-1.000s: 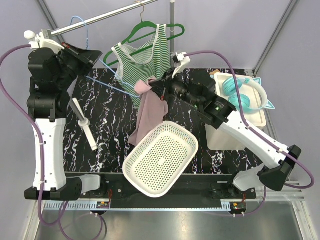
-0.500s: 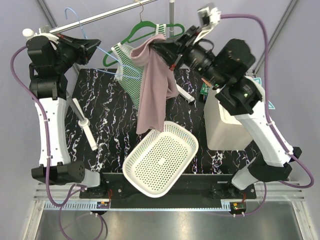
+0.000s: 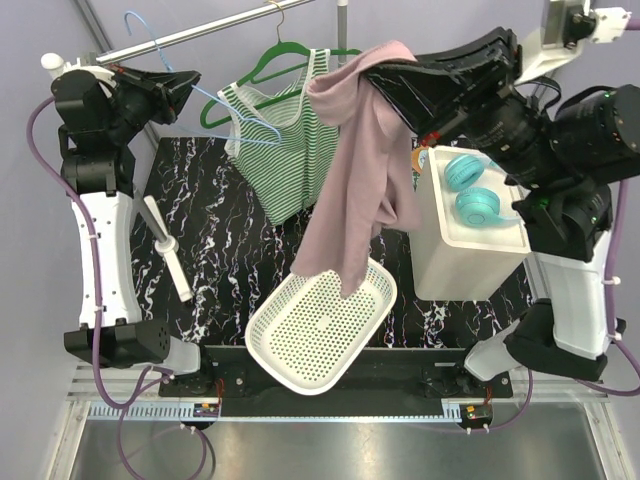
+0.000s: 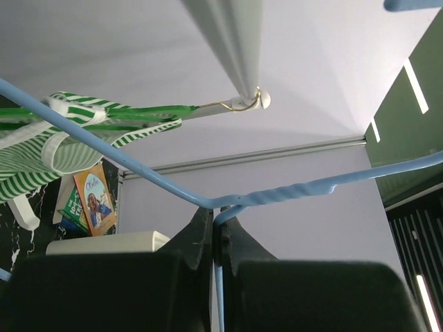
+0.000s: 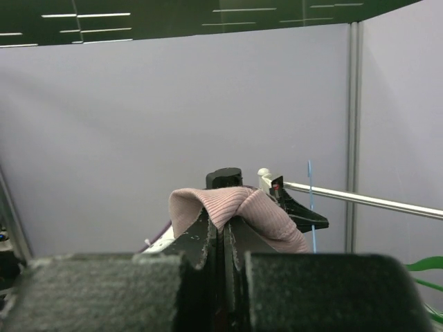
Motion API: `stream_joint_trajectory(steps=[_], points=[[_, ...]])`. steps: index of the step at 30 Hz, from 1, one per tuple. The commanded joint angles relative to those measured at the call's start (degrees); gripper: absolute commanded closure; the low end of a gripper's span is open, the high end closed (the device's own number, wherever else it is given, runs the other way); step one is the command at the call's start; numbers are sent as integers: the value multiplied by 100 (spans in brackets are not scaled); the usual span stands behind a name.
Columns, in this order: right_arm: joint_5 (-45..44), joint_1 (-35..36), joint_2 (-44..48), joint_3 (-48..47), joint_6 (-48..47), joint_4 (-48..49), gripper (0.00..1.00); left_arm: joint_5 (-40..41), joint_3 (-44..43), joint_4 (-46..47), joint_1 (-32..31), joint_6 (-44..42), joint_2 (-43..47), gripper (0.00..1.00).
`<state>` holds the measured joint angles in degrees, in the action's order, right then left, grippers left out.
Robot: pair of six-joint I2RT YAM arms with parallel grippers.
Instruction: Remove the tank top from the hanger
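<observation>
In the last second the right jaws, clenched on the pink tank top [image 3: 360, 170], had swung up high. The top now hung beneath them, well apart from the blue hanger [image 4: 325, 183] pinched in the left jaws. The removal looked essentially done.

Left gripper [image 4: 216, 221] sits bottom centre, jaws pinched together on the wire of a blue hanger [image 4: 291, 192], right at its twisted neck. One wire arm runs up-left from the gripper to the frame edge, and the twisted stretch climbs up-right. Straight above the gripper is a grey rod [image 4: 232, 41] with a metal hook [image 4: 243, 104] at its tip. A green hanger [image 4: 156, 111] extends left from that hook and carries a green-and-white striped top [image 4: 34, 149], up-left of the gripper. A picture card [image 4: 95, 199] is left of the gripper.
</observation>
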<state>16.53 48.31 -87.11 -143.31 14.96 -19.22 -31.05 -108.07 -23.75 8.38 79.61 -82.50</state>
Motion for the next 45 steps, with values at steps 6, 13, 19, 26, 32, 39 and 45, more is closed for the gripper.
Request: stream_joint_trajectory(steps=[6, 13, 19, 26, 32, 39, 45], points=[[517, -15, 862, 672, 402, 147, 100, 520, 348, 151, 58, 669, 340, 100], [640, -15, 994, 892, 586, 147, 100, 1022, 383, 55, 58, 827, 349, 100], [667, -15, 1003, 997, 649, 138, 100, 1398, 761, -181, 58, 890, 568, 100], [553, -15, 1029, 1243, 657, 147, 100, 1356, 919, -244, 58, 644, 717, 92], [456, -15, 828, 1437, 789, 138, 100, 1233, 1086, -43, 58, -305, 1060, 58], [430, -6, 853, 1840, 956, 147, 100, 1303, 1630, 46, 58, -1193, 1771, 31], [429, -15, 1204, 2815, 1166, 138, 100, 891, 2228, -94, 58, -1492, 2439, 29]])
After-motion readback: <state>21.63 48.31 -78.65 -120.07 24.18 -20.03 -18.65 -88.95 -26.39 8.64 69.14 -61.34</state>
